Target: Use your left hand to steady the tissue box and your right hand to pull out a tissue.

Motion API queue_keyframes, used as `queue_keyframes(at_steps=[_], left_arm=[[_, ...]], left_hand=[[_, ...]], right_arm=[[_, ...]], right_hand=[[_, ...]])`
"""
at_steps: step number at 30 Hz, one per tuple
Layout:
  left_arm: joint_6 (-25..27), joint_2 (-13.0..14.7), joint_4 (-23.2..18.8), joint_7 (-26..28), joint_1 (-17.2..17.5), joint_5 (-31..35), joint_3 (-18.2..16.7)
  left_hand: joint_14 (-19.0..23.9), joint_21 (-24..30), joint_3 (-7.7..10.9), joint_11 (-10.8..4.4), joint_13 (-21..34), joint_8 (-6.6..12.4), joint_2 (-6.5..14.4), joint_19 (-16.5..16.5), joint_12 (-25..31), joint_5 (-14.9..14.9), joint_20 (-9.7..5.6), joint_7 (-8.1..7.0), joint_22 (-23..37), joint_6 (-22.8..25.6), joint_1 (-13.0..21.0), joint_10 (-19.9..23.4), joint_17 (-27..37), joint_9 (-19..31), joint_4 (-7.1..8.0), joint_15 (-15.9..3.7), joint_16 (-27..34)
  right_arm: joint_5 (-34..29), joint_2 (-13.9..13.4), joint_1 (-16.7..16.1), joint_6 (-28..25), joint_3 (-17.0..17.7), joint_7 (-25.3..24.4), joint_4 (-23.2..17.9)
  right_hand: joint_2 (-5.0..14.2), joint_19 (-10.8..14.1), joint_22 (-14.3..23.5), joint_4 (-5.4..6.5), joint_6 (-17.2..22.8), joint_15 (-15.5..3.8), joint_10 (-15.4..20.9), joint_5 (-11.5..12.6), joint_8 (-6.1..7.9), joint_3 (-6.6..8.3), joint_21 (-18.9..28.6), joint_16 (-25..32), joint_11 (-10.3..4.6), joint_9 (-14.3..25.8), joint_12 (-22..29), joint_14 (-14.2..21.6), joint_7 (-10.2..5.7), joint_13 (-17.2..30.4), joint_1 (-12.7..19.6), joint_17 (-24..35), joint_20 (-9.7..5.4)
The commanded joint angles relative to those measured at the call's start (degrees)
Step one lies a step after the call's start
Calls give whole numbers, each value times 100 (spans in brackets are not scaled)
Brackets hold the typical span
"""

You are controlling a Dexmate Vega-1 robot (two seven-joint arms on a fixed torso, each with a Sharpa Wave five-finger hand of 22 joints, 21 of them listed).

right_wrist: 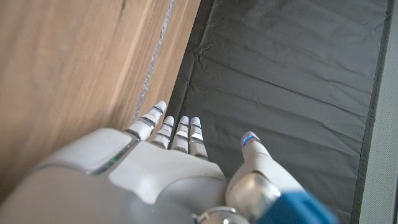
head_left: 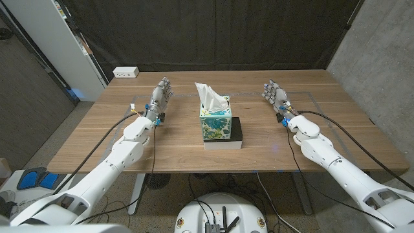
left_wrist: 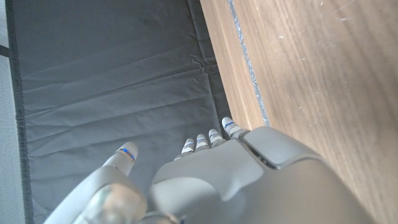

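A floral teal and white tissue box (head_left: 217, 122) stands on a flat base, white below and black on top (head_left: 234, 135), at the table's middle. A white tissue (head_left: 208, 96) sticks up from its top. My left hand (head_left: 161, 94) stands to the left of the box, fingers apart, holding nothing and well clear of it. My right hand (head_left: 275, 96) stands to the right of the box, also empty and apart from it. In the wrist views, the left hand (left_wrist: 211, 180) and the right hand (right_wrist: 161, 168) point along the wooden table toward a black curtain.
A white power strip (head_left: 125, 72) lies at the table's (head_left: 97, 139) far left corner. A black curtain (head_left: 213, 32) hangs behind the table. A white cabinet (head_left: 58, 45) stands at the back left. Cables run along both arms.
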Motion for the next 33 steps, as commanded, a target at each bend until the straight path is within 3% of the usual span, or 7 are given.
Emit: queue_keyframes(at_steps=[1, 19, 20, 21, 25, 28, 33], left_arm=[[-133, 64, -36, 7, 48, -21, -106], [-415, -31, 329, -5, -184, 296, 24], [-481, -16, 352, 85, -201, 446, 51], [-561, 6, 382, 180, -223, 622, 85], [-536, 274, 239, 655, -266, 1434, 232], [-244, 537, -28, 1019, -260, 2020, 330], [-139, 793, -184, 1526, -258, 2878, 456]], left_hand=[[-725, 28, 49, 14, 18, 48, 697, -49, 36, 44, -34, 17, 24, -412, 10, -583, 21, 9, -2, -19, 25], [-640, 35, 93, -86, 14, 69, 553, 159, 49, 91, -113, -69, 12, -338, 77, -494, -5, 6, -101, -116, 24], [-603, 33, 101, -120, 13, 72, 459, 243, 46, 97, -132, -97, 3, -324, 159, -472, -25, 6, -219, -158, 13], [-560, -37, 116, -190, 10, 91, 209, 342, 27, 73, -199, -219, -16, -314, 443, -450, -48, 8, -624, -237, -16], [-675, -263, 84, -361, 30, 63, -136, 460, -33, -78, -307, -400, -9, -771, 1186, -641, -34, 48, -1591, -370, -62], [-973, -472, -145, -304, 54, 71, -530, 294, -41, -51, -339, -259, 7, -1332, 1596, -1063, -16, 90, -1991, -244, -54], [-1256, -611, -700, 25, 82, 13, -1419, 125, -36, 371, -25, 159, 19, -2206, 2184, -1623, 2, 93, -2044, 273, -52]], right_arm=[[-288, -87, 362, -124, -108, -96, 279], [-295, -66, 309, 5, -36, -228, 341], [-298, -69, 305, -6, -39, -235, 336], [-308, -67, 303, 5, -41, -242, 342], [-310, -83, 282, -22, -45, -251, 307], [-326, -95, 257, -33, -45, -289, 267], [-325, -84, 235, -21, -36, -324, 265]], right_hand=[[252, 65, 8, 59, 50, -213, 73, 29, 46, 14, 42, 43, 10, 18, 33, 30, 4, 14, -32, 27, -34], [156, 125, 2, 25, 98, -137, 127, 40, 63, 26, 65, 45, 43, 16, 51, 131, 55, 11, -17, -39, 34], [149, 128, 2, 23, 99, -131, 129, 39, 63, 23, 66, 44, 46, 16, 52, 132, 61, 10, -19, -41, 41], [146, 129, 2, 20, 101, -131, 134, 39, 63, 22, 66, 44, 44, 16, 53, 134, 61, 10, -18, -43, 46], [131, 136, 1, 9, 104, -119, 140, 38, 64, 19, 68, 41, 49, 16, 54, 139, 72, 10, -14, -53, 62], [107, 141, 1, -8, 112, -95, 149, 36, 66, 15, 69, 40, 50, 16, 56, 153, 90, 10, -7, -66, 83], [64, 154, 0, -25, 121, -80, 158, 31, 68, -2, 71, 38, 57, 15, 57, 166, 111, 9, -11, -81, 111]])
